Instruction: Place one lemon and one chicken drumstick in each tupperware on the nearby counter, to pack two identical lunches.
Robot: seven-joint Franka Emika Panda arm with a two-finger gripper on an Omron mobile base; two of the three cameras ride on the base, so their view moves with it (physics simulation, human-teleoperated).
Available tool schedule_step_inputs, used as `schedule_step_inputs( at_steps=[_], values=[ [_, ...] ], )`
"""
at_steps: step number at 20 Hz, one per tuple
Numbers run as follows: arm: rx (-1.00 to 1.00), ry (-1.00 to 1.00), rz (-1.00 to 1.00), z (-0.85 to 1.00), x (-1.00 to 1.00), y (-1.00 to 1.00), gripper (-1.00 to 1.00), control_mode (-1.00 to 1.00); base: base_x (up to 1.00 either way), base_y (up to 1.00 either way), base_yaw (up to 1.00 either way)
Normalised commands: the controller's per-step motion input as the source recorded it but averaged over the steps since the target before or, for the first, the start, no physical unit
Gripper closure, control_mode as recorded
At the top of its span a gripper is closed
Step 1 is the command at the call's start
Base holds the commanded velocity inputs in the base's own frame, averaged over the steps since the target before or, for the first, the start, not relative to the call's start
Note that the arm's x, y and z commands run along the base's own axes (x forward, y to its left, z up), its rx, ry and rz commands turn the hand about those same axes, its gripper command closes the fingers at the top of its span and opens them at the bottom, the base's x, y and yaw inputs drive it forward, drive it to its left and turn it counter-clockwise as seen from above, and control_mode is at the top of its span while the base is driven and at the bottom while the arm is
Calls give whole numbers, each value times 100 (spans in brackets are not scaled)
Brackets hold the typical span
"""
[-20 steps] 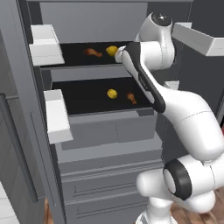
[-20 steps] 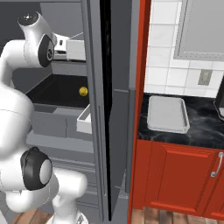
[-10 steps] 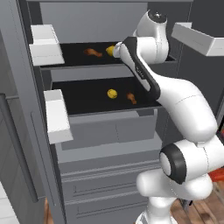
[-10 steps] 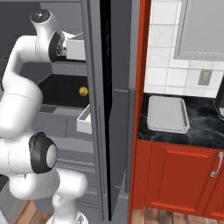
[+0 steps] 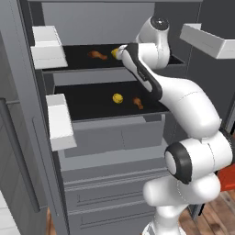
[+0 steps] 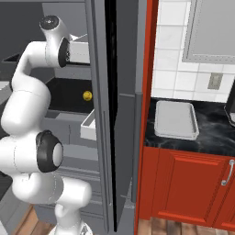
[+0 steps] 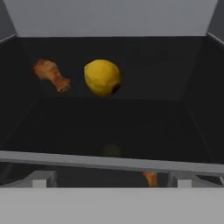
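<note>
The fridge's upper shelf holds a lemon (image 5: 114,53) (image 7: 103,77) with a chicken drumstick (image 5: 95,54) (image 7: 51,74) to its left. My gripper (image 5: 123,51) sits at that shelf's front edge, just short of the lemon, open with nothing in it. On the lower shelf lie a second lemon (image 5: 118,97) (image 6: 87,95) and a second drumstick (image 5: 137,102) (image 7: 150,178). A whitish-grey tupperware (image 6: 176,119) rests on the black marbled counter (image 6: 215,135) to the right of the fridge; it holds nothing.
White door bins (image 5: 46,43) (image 5: 59,121) flank the shelves on the left, and another bin (image 5: 211,41) on the right. The open fridge door's edge (image 6: 120,114) stands between the shelves and the counter. Grey drawers (image 5: 110,137) sit below.
The arm has stretched up and forward, carrying the hand left along the upper shelf's front toward the lemon. The food has not moved.
</note>
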Motion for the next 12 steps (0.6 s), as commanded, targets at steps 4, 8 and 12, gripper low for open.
schedule_step_inputs(
  at_steps=[4,8,12],
  values=[
    [0,-6,0,-12,40,2,-100,-100,0,0,0],
    [0,0,0,-2,36,7,-100,-100,0,0,0],
    [0,0,0,0,34,11,-100,-100,0,0,0]
  ],
)
